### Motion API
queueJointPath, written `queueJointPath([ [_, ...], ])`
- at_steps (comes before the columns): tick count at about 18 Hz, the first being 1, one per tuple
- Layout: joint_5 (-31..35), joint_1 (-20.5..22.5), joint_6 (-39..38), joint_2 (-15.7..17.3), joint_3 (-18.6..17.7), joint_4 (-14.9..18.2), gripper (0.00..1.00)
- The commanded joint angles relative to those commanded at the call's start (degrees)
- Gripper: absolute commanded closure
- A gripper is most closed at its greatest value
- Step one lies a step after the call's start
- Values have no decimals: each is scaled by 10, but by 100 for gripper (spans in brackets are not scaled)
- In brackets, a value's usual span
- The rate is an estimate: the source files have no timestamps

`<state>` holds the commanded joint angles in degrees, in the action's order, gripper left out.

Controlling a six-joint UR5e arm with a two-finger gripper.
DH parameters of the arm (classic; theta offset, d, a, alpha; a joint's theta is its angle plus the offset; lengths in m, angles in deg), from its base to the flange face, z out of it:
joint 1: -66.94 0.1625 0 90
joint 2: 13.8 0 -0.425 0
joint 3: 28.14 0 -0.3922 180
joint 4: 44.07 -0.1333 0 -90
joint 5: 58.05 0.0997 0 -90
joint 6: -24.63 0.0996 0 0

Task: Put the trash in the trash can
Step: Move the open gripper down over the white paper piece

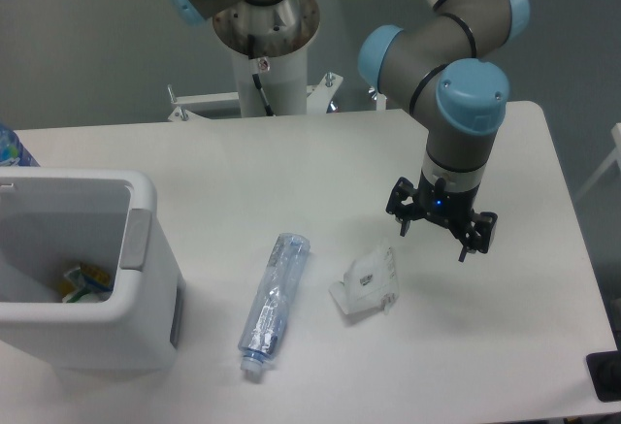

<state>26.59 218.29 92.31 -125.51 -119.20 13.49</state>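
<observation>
A long clear bluish plastic bottle (pixel 273 301) with a white cap lies on the white table, its cap toward the front edge. Just right of it lies a small white mask-like piece (pixel 366 283) with dark print. The trash can (pixel 136 249), a large white boxy bin with a grey handle plate, stands at the left and holds some colourful scraps. My gripper (pixel 436 237) hangs above the table to the right of the mask piece, open, with nothing between its fingers.
The arm's pedestal (pixel 264 50) rises at the back centre of the table. A blue-labelled object (pixel 12 147) peeks in at the left edge behind the bin. A dark object (pixel 606 375) sits past the table's right front corner.
</observation>
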Motion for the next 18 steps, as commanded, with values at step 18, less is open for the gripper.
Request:
queueJointPath([
  [18, 0, -66, -16, -21, -105, -83, 0],
])
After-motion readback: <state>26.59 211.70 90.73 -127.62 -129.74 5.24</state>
